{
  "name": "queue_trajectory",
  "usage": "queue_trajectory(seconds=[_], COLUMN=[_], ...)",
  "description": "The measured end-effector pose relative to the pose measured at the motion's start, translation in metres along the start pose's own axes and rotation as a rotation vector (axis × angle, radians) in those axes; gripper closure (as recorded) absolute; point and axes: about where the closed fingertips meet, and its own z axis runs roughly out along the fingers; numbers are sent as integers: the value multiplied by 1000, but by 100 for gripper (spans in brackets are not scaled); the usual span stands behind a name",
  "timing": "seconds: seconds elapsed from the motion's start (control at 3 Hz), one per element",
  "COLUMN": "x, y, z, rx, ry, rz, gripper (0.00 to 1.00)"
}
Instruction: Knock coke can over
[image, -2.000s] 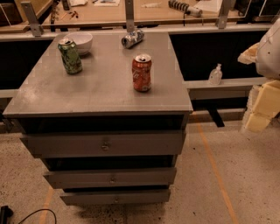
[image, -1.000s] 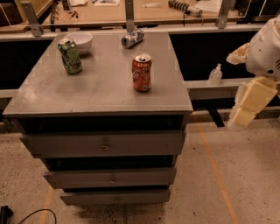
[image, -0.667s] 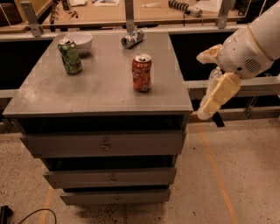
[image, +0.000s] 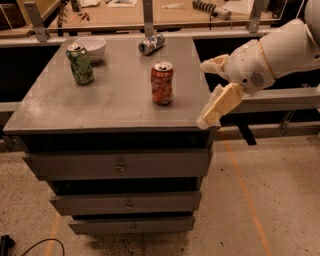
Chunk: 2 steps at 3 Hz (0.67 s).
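Observation:
The coke can (image: 162, 83) is red-orange with white lettering and a silver top. It stands upright on the grey cabinet top (image: 100, 102), right of the middle. My gripper (image: 209, 89) reaches in from the right on a white arm, at the cabinet's right edge, a short way to the right of the can and apart from it. Its two cream fingers are spread, one finger (image: 218, 106) low by the front right corner, the other higher up. The gripper is open and empty.
A green patterned can (image: 80, 63) stands at the back left beside a white bowl (image: 93, 47). A silver can (image: 151, 44) lies on its side at the back edge. The cabinet has drawers (image: 120, 165) below. A wooden workbench (image: 165, 12) runs behind.
My arm has swung in from the far right toward the cabinet, and the gripper now sits at the top's right edge near the coke can. The cans have not moved.

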Motion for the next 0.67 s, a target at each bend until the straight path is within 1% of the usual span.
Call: queue_trajectory(seconds=[0.33, 0.67], x=[0, -2], y=[0, -2], z=[0, 4], rx=[0, -2], ry=[1, -24], rz=[0, 4], gripper=[0, 0])
